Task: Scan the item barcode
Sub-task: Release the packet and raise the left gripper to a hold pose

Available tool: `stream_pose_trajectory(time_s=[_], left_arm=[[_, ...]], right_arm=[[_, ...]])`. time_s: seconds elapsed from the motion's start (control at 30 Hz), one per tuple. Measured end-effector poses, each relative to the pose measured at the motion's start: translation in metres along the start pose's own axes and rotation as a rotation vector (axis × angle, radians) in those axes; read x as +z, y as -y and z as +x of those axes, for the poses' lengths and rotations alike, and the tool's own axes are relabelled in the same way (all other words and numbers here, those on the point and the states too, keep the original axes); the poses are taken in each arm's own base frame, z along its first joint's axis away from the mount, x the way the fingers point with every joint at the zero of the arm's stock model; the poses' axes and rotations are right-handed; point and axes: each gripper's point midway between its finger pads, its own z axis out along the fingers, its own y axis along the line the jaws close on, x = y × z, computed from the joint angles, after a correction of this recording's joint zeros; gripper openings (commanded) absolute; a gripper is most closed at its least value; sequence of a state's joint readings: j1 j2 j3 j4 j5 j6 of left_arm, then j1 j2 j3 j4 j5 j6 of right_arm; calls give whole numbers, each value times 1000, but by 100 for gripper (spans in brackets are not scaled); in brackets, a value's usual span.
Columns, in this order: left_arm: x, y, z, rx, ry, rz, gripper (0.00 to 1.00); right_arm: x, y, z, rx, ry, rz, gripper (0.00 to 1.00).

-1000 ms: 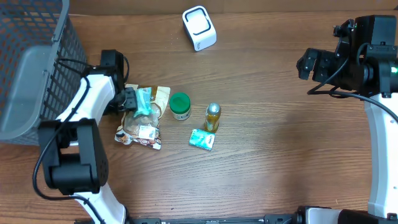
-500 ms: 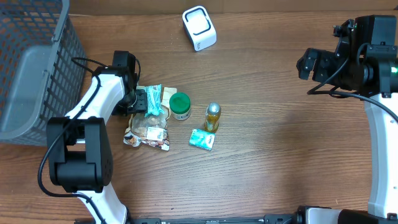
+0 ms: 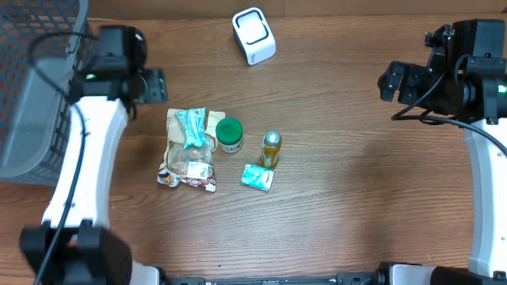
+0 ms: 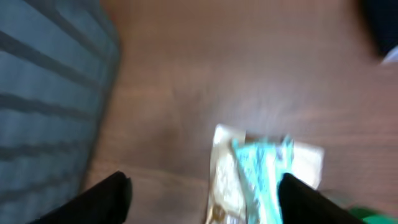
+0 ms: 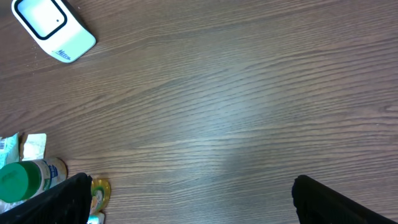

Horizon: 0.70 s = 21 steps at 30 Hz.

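Several items lie mid-table: a teal bar (image 3: 190, 127) on a pile of snack bags (image 3: 187, 162), a green-lidded jar (image 3: 230, 134), a gold bottle (image 3: 271, 148) and a teal packet (image 3: 257, 176). No barcode can be made out on any of them. The white scanner (image 3: 253, 36) stands at the back. My left gripper (image 3: 154, 85) hangs open and empty, up and left of the pile. In the blurred left wrist view the teal bar (image 4: 264, 168) lies on its pale bag just inside the right fingertip (image 4: 308, 199). My right gripper (image 3: 394, 81) is open and empty, far right, raised.
A dark mesh basket (image 3: 40, 87) fills the left edge, close beside the left arm; it shows as basket (image 4: 50, 93) in the left wrist view. The right wrist view shows the scanner (image 5: 53, 28), the jar (image 5: 22, 180) and bare wood between its fingers.
The left gripper dragged the bag pile slightly right, then opened, let go and pulled back up and left toward the basket. The right arm stayed still.
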<state>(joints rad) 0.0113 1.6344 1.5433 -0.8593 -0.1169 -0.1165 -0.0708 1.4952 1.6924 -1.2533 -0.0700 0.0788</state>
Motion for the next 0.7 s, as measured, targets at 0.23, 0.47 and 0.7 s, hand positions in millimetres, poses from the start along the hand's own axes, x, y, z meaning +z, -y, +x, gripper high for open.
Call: stream_pose_trajectory(time_s=[0.23, 0.47, 0.7], left_arm=[[-20, -15, -14, -15, 67, -31, 100], [-19, -16, -11, -14, 55, -38, 100], [-19, -16, -11, -14, 55, -38, 99]], right_arm=[[0, 0, 0, 0, 0, 0, 100], [0, 0, 0, 0, 0, 0, 100], [0, 0, 0, 0, 0, 0, 100]])
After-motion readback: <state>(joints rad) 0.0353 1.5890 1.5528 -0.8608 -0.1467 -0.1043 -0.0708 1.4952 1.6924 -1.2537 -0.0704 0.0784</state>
